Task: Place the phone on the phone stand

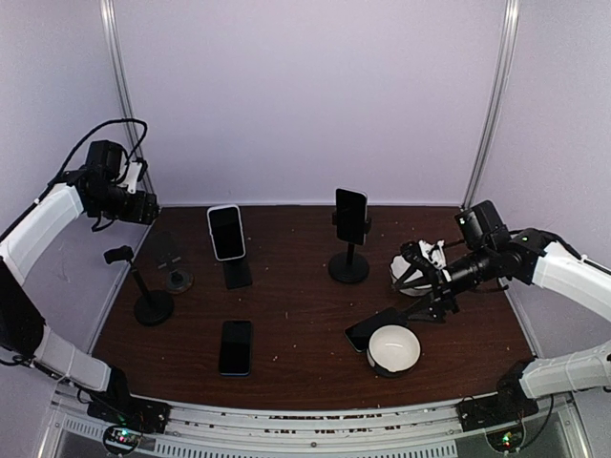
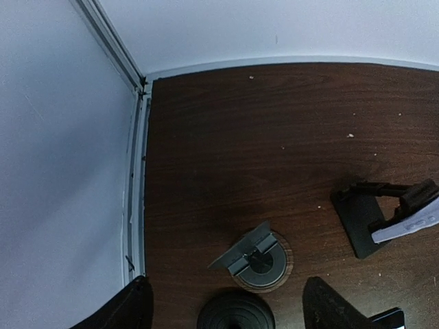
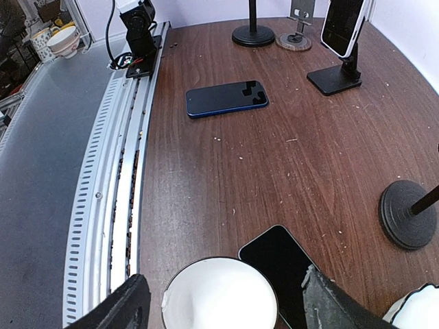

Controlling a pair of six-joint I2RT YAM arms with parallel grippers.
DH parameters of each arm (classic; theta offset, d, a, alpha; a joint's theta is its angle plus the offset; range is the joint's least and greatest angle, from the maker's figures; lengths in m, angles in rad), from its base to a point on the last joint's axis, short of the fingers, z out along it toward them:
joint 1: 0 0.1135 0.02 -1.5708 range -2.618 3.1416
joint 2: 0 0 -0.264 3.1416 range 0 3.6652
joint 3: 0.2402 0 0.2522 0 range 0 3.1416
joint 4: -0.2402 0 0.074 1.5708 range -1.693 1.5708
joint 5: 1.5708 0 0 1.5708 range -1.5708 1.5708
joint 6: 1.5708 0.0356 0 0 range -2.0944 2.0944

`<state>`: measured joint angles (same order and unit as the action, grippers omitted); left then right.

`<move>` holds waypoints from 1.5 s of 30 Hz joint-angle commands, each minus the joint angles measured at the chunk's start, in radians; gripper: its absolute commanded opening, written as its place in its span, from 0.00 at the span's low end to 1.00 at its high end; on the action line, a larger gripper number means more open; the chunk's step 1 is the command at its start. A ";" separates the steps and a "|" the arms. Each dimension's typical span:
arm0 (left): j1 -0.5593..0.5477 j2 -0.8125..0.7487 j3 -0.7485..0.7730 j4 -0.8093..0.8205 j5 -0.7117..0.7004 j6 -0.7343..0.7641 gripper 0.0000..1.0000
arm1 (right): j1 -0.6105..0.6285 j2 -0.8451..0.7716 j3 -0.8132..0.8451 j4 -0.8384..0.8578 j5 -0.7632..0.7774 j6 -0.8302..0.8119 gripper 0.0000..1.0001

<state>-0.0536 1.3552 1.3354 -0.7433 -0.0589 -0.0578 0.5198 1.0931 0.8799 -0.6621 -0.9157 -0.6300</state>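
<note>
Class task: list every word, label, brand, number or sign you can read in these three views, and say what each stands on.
None: no text is readable in any view.
The white-cased phone shows a dark, blank screen.
The upright black phone is blank.
The flat phone is blank.
The phone beside the white bowl is blank; the bowl is unmarked.

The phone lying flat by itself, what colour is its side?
Blue, with a black screen; the phone shows best in the right wrist view.
</note>
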 commanded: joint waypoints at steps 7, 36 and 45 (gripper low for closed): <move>0.054 0.256 0.187 -0.098 0.023 0.112 0.70 | 0.005 -0.031 0.009 -0.014 0.031 -0.026 0.79; 0.054 0.328 0.111 -0.105 0.115 0.276 0.39 | 0.005 -0.012 0.012 -0.030 0.038 -0.044 0.79; 0.037 0.294 0.078 -0.108 0.116 0.265 0.23 | 0.005 -0.016 0.010 -0.032 0.038 -0.046 0.79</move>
<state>-0.0055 1.6718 1.4433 -0.8589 0.0292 0.2092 0.5198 1.0851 0.8799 -0.6853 -0.8883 -0.6632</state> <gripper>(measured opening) 0.238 0.790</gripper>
